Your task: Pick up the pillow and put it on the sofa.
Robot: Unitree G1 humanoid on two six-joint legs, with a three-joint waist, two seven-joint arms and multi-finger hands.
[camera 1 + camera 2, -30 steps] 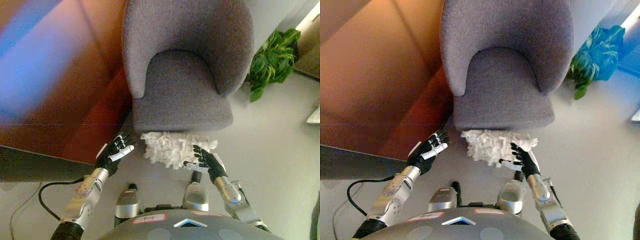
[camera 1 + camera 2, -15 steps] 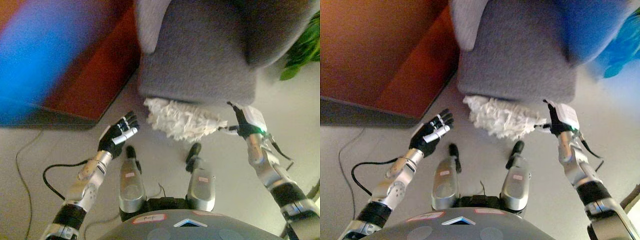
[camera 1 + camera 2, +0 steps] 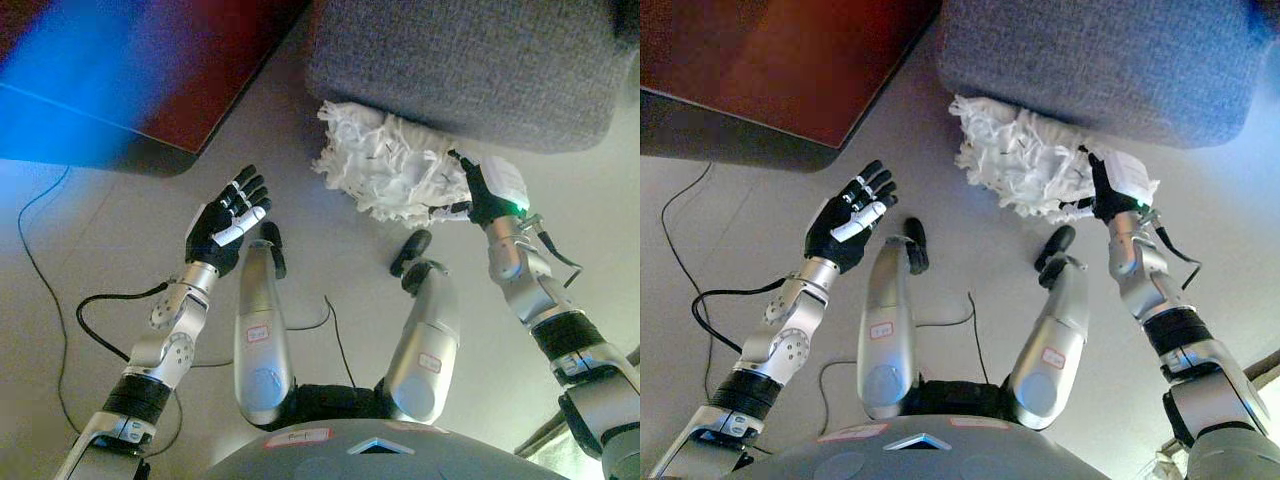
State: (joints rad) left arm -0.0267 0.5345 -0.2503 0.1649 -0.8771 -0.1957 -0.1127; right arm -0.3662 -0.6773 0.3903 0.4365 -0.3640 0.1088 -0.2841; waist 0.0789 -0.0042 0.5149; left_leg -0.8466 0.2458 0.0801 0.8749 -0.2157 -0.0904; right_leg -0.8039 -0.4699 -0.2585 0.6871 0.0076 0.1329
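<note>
One white shaggy pillow (image 3: 390, 165) lies on the pale floor (image 3: 90, 250), tucked against the front base of the one grey sofa chair (image 3: 470, 60). The right hand (image 3: 478, 195) is at the pillow's right edge, its dark fingers (image 3: 1102, 190) touching the fluffy fabric there; whether they are curled into it or only resting against it cannot be told, since the back of the hand covers them. The left hand (image 3: 225, 225) hovers well apart from the pillow, to its left and nearer the robot, palm up with its fingers (image 3: 246, 190) straight and slightly spread, holding nothing. A dark red-brown cabinet (image 3: 770, 60) stands on the floor to the left of the sofa chair.
</note>
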